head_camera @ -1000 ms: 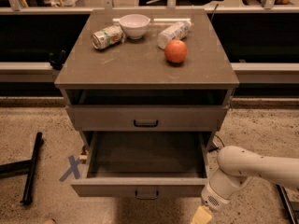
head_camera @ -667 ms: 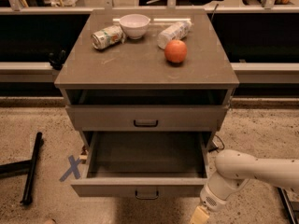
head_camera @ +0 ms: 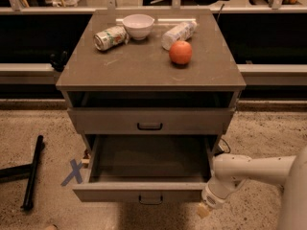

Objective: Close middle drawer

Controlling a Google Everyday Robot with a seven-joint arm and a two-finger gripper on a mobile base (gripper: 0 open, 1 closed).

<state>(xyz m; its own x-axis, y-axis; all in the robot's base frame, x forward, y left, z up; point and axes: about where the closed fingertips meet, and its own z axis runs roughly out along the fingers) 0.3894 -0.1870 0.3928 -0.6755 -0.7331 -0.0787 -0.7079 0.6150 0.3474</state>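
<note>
The middle drawer [head_camera: 144,191] of the grey-brown cabinet is pulled far out toward me and looks bare inside. Its flat front carries a small dark bar handle [head_camera: 150,200]. The drawer above it [head_camera: 149,121], with the same handle, is pushed in. The lowest drawer is hidden under the open one. My gripper [head_camera: 204,210] is at the end of the white arm [head_camera: 249,171], low at the bottom right. It sits just beside the right end of the open drawer's front; I cannot tell whether they touch.
On the cabinet top [head_camera: 144,66] are a tipped can [head_camera: 109,37], a white bowl [head_camera: 138,26], a lying bottle [head_camera: 178,34] and an orange-red fruit [head_camera: 181,52]. A black bar [head_camera: 32,171] and a blue X mark [head_camera: 73,172] are on the floor at left.
My arm and gripper have shifted slightly left, closer to the right end of the open drawer's front. The drawer has not moved.
</note>
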